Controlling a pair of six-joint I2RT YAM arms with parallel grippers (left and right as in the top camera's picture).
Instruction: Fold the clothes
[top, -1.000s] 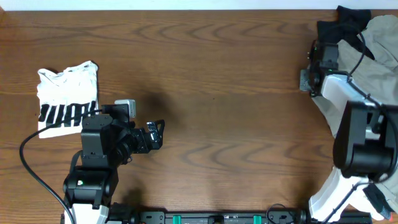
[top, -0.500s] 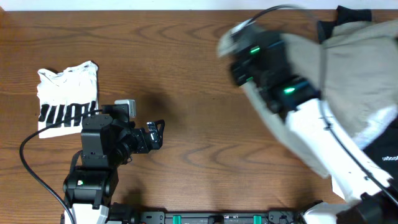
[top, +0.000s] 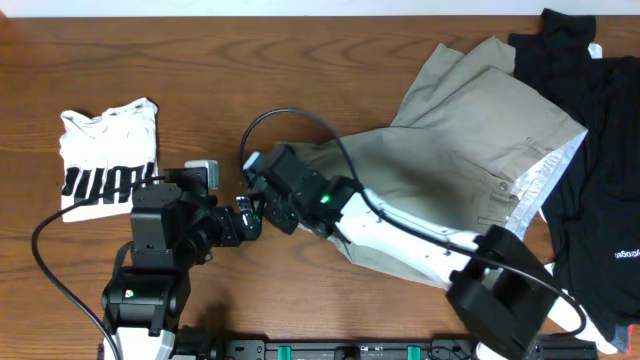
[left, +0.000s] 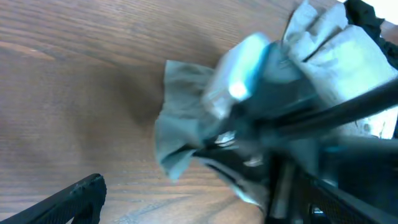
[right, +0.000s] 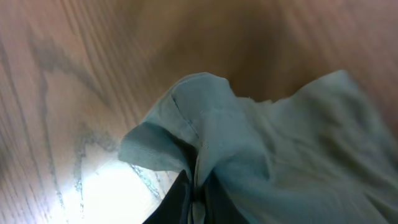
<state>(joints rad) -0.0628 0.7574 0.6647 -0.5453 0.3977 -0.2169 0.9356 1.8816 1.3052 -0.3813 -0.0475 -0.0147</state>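
As R gripper (right: 196, 188) nips shorts (top: 470, 140) edge, bare table (top: 330, 70) beyond.

Matt cloth shorts (top: 470, 130) — table (top: 330, 70) (smooth wood)

Brown wood table (top: 400, 60). Tee (top: 108, 160) lies flat at left. Shorts (top: 470, 130) spread centre-right. Black garments (top: 605, 150) at right edge, against shorts.

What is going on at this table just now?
The right gripper is pinched shut on an edge of the khaki shorts, which lie spread from the black garments at the right towards the middle of the table. The left gripper is open and empty beside it. A white tee lies at the left. No fold yet.
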